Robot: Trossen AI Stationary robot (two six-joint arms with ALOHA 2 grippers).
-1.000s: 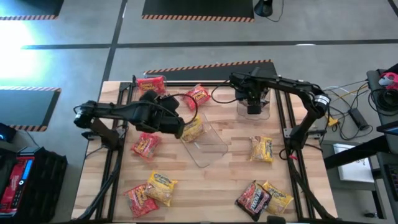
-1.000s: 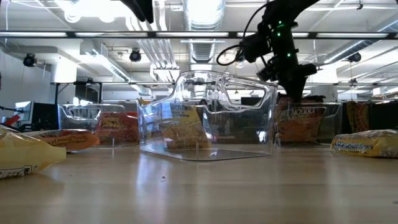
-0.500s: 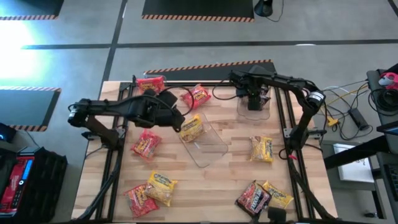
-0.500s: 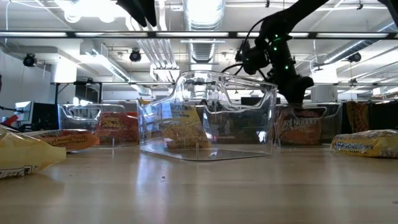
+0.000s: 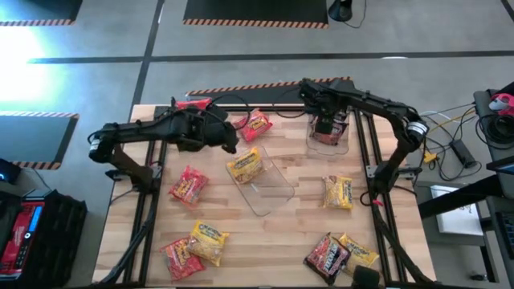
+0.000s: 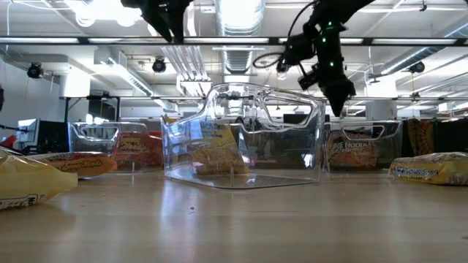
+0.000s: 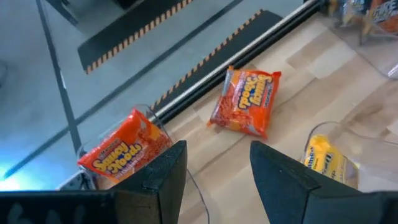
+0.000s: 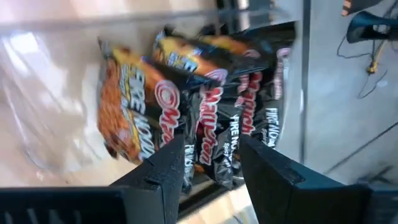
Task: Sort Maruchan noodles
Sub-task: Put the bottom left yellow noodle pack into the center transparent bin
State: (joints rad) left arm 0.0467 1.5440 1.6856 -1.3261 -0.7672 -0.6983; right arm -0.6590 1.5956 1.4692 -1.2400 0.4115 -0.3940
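My left gripper [image 5: 231,140] [image 7: 217,149] hangs open and empty above the table's far middle. Beyond it a red noodle packet [image 7: 244,99] lies flat on the wood, and another red one [image 7: 124,149] lies in the far-left clear bin [image 5: 173,112]. A yellow packet [image 5: 245,166] rests in the middle clear bin [image 5: 277,189]. My right gripper [image 5: 325,128] [image 8: 211,146] stands open above the far-right clear bin [image 5: 345,144], where dark packets [image 8: 205,118] lie piled. It touches none of them.
Loose packets lie on the wood: a red one [image 5: 189,186] at the left, a yellow and a red [image 5: 197,245] near left, a yellow [image 5: 338,193] at the right, a dark and a yellow [image 5: 337,253] near right. Metal frame posts line both side edges.
My left gripper has moved toward the table's far edge, away from the middle bin, leaving the yellow packet lying there. My right gripper has risen a little out of the far-right bin and turned about its own axis; the dark packets stay in the bin.
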